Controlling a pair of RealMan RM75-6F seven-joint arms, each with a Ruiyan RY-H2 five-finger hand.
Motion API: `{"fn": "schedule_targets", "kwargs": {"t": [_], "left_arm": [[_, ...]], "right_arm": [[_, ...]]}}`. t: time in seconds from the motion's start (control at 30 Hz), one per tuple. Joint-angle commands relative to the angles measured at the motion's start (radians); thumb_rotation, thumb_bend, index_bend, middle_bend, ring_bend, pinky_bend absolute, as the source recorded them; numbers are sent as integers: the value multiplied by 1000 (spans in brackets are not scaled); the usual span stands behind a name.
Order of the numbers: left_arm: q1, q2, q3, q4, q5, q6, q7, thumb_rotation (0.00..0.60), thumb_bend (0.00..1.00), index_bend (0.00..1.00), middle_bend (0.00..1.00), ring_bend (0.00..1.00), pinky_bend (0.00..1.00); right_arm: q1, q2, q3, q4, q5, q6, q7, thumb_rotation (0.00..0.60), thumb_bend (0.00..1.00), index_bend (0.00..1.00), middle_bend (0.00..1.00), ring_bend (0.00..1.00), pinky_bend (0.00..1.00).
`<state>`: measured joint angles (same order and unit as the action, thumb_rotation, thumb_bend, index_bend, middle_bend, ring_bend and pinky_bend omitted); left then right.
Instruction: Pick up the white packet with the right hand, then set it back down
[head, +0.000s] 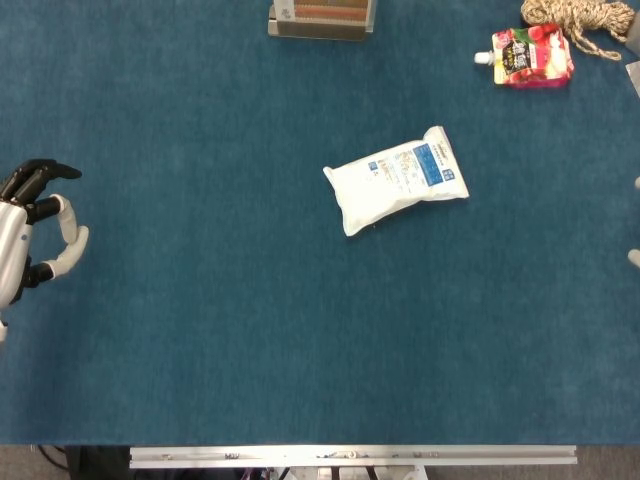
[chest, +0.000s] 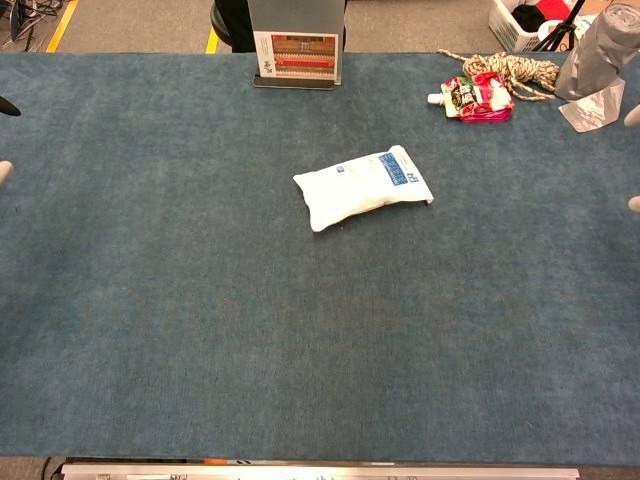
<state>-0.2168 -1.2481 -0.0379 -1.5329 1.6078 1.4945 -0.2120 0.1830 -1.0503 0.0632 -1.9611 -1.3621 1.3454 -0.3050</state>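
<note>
Well to the left of the right hand (head: 635, 257), of which only fingertips are seen at the frame edge, the white packet (head: 397, 180) lies flat on the table (head: 200, 350), untouched. The hand's opening cannot be told. Reaching, lifting and setting down are all left, it is judged.

A white packet (head: 396, 186) lies mid-table on blue cloth (head: 220, 330), the left hand (head: 30, 232) empty at the left edge, a red pouch (head: 530, 56) far right
</note>
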Motion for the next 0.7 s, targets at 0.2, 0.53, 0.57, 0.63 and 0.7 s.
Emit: {"fn": "schedule_targets", "kwargs": {"t": [0.2, 0.53, 0.57, 0.63, 0.7], "left_arm": [[2, 4, 1, -13, -7, -5, 20, 600, 347, 487, 308, 211, 356], [-19, 7, -13, -16, -13, -29, 18, 600, 347, 487, 308, 211, 356], [-22, 8, -13, -15, -14, -32, 16, 600, 347, 487, 308, 211, 356], [-26, 8, -14, -13, -14, -38, 13, 600, 347, 487, 308, 211, 356], [-29, 6, -14, -9, -11, -41, 12, 600, 347, 487, 308, 211, 356]], "right_arm": [[66, -1, 34, 27, 0, -71, -5, 600, 0, 328, 264, 217, 388], [186, -24, 76, 67, 68, -214, -52, 600, 0, 172, 226, 214, 388], [195, -26, 79, 69, 70, -224, -53, 600, 0, 164, 222, 210, 388], [215, -30, 83, 75, 78, -246, -59, 600, 0, 140, 209, 198, 388], [238, -35, 88, 82, 89, -270, -68, 600, 0, 116, 193, 184, 356]]}}
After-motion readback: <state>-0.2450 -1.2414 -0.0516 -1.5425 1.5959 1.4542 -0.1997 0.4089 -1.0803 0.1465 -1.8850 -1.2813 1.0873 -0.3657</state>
